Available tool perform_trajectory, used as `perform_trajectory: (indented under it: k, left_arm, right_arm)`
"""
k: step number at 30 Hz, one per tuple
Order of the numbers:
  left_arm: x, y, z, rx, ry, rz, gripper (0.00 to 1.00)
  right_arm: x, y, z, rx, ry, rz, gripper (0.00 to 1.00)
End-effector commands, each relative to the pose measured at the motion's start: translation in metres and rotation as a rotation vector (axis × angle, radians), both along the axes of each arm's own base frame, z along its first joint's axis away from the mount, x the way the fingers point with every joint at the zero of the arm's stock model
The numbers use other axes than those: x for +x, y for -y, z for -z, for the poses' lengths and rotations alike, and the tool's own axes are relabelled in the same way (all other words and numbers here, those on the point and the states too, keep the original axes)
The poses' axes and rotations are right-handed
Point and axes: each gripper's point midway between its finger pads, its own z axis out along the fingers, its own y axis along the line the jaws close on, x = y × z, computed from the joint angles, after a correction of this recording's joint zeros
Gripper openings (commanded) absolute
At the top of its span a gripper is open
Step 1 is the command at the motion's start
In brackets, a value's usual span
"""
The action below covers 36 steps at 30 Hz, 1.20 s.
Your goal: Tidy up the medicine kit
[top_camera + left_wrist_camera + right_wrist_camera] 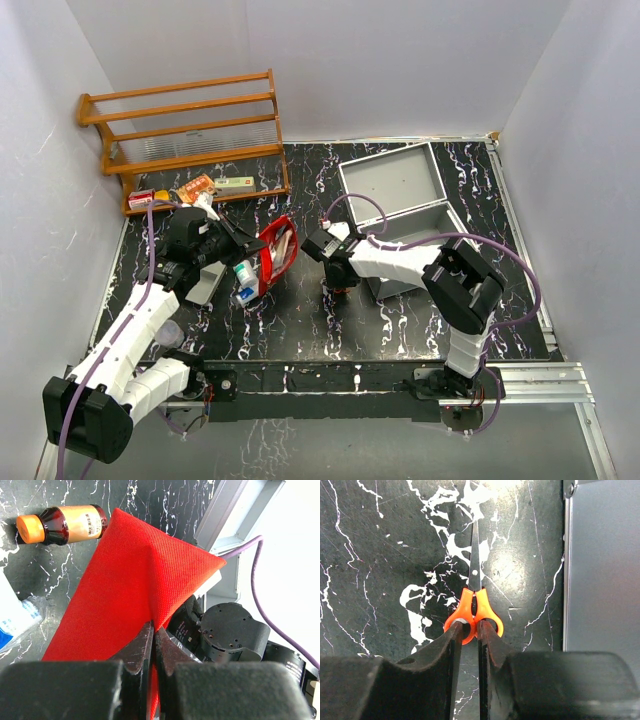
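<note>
Pinching red pouch [130, 590], left tool [152, 630] sits beside bottle [65, 524], label unreadable.

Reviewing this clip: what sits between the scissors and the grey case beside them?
Nothing. In the right wrist view, only bare black marbled tabletop separates the scissors from the grey case.
</note>
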Motion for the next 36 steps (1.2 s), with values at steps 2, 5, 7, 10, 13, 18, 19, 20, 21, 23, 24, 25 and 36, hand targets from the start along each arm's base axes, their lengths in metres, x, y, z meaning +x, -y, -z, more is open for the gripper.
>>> perform_trajectory:
  k: [2, 5, 7, 10, 13, 18, 19, 20, 21, 23, 24, 25, 36]
  left_arm:
    - [-0.001, 0.003, -0.004, -0.021, 0.018, 0.021, 0.00]
    - [-0.002, 0.003, -0.004, -0.023, 0.018, 0.024, 0.00]
    - [-0.002, 0.004, -0.005, -0.025, 0.019, 0.026, 0.00]
    - [-0.002, 0.004, -0.005, -0.026, 0.018, 0.028, 0.00]
    - [-0.001, 0.005, -0.005, -0.030, 0.019, 0.035, 0.00]
    - [-0.003, 0.010, -0.001, -0.045, 0.006, 0.064, 0.00]
    - [-0.003, 0.012, 0.002, -0.052, -0.004, 0.073, 0.00]
    - [-0.004, 0.014, 0.003, -0.063, -0.006, 0.084, 0.00]
    - [-0.004, 0.017, 0.004, -0.079, -0.008, 0.096, 0.00]
    - [-0.006, 0.023, 0.005, -0.118, -0.017, 0.114, 0.00]
    - [-0.006, 0.025, 0.004, -0.139, -0.019, 0.120, 0.00]
    - [-0.007, 0.028, 0.005, -0.162, -0.028, 0.127, 0.00]
    - [-0.008, 0.045, 0.017, -0.326, -0.083, 0.147, 0.00]
  right_arm:
    - [0.006, -0.001, 0.006, 0.004, 0.022, 0.001, 0.16]
    - [0.002, -0.001, 0.013, 0.016, -0.005, 0.000, 0.15]
    - [0.001, 0.001, 0.015, 0.018, -0.013, 0.009, 0.12]
    - [0.000, 0.004, 0.018, 0.012, -0.020, 0.018, 0.05]
    - [0.001, 0.007, 0.016, 0.003, -0.008, 0.030, 0.00]
    - [0.010, 0.007, -0.001, 0.032, 0.058, 0.060, 0.00]
    - [0.012, 0.006, -0.006, 0.047, 0.077, 0.066, 0.00]
    - [0.014, 0.005, -0.012, 0.066, 0.097, 0.074, 0.00]
    - [0.017, 0.003, -0.022, 0.094, 0.127, 0.084, 0.00]
    - [0.021, 0.002, -0.039, 0.137, 0.173, 0.105, 0.00]
    - [0.023, 0.002, -0.046, 0.155, 0.193, 0.116, 0.00]
    - [0.024, 0.002, -0.054, 0.177, 0.214, 0.129, 0.00]
    - [0.027, -0.014, -0.138, 0.469, 0.356, 0.158, 0.00]
